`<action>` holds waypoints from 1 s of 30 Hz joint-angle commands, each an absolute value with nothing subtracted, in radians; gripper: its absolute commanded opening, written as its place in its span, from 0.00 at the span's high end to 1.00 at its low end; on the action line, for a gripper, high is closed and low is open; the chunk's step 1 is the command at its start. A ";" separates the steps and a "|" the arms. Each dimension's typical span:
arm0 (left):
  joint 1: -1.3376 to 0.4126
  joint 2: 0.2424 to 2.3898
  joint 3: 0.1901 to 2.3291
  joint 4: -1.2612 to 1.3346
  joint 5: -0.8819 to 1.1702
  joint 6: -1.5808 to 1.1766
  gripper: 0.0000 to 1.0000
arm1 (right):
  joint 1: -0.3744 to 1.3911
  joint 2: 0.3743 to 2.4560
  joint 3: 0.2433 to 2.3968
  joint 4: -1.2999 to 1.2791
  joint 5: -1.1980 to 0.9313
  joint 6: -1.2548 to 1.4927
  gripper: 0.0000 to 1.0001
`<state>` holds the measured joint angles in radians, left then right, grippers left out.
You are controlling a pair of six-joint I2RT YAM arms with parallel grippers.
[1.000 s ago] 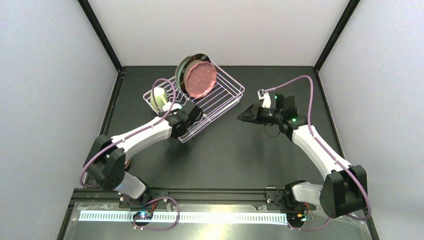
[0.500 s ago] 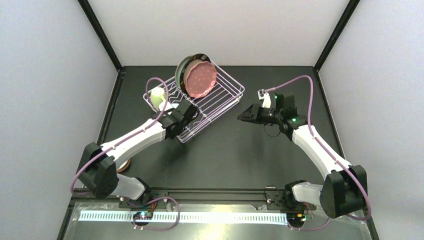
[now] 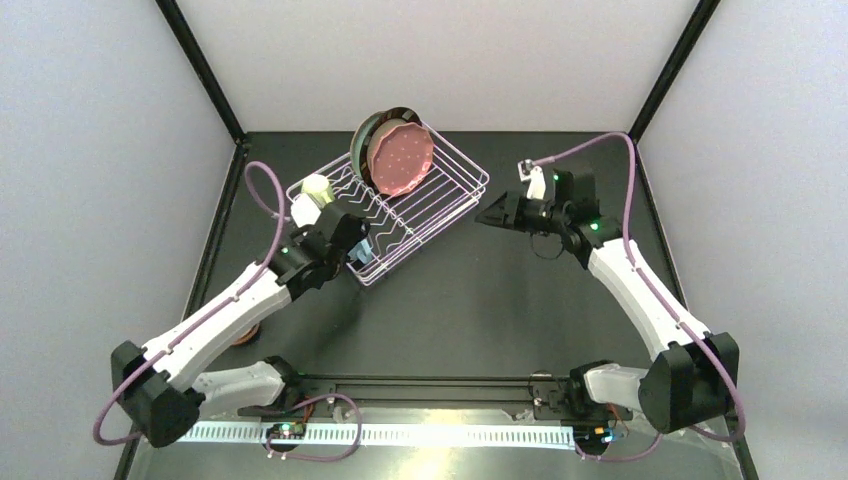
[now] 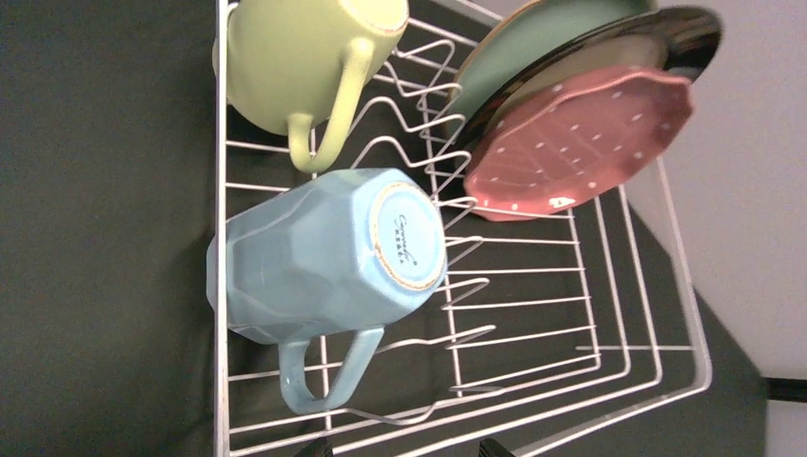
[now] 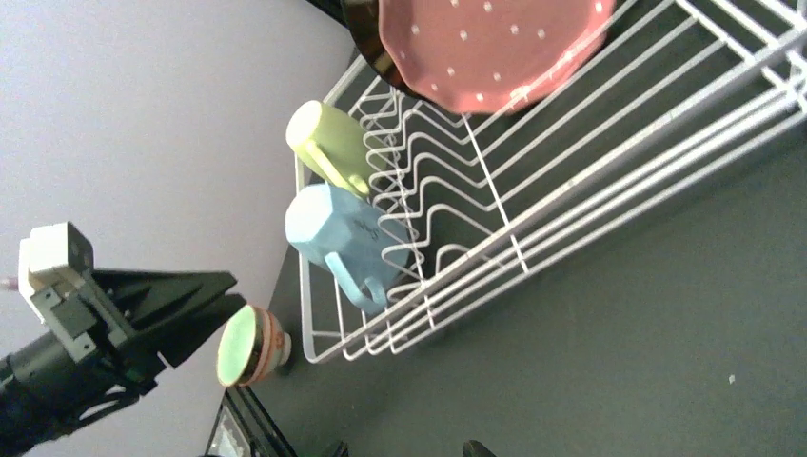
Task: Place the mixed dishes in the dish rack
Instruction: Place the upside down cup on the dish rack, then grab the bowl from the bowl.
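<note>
Blue mug (image 3: 363,250) half behind left arm (image 3: 230,305)

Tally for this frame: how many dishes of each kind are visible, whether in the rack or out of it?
Plates: 3, the green plate, the black plate and the pink speckled plate, all standing in the dish rack
Mugs: 2, the pale green mug and the light blue mug, both in the rack
Bowls: 1, a small bowl, outside the rack
Total: 6
</note>
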<state>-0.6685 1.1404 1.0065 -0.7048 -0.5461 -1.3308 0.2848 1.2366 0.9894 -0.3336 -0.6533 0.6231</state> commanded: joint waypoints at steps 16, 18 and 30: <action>-0.677 0.840 1.106 -0.898 -0.660 -1.215 0.13 | 0.651 1.732 1.696 -0.608 -0.532 0.409 0.32; -0.676 0.817 1.129 -0.920 -0.669 -1.205 0.13 | 0.709 1.794 1.770 -0.639 -0.519 0.395 0.32; -0.676 0.683 1.143 -1.192 -0.827 -1.306 0.13 | 0.855 1.931 1.880 -0.627 -0.463 0.425 0.32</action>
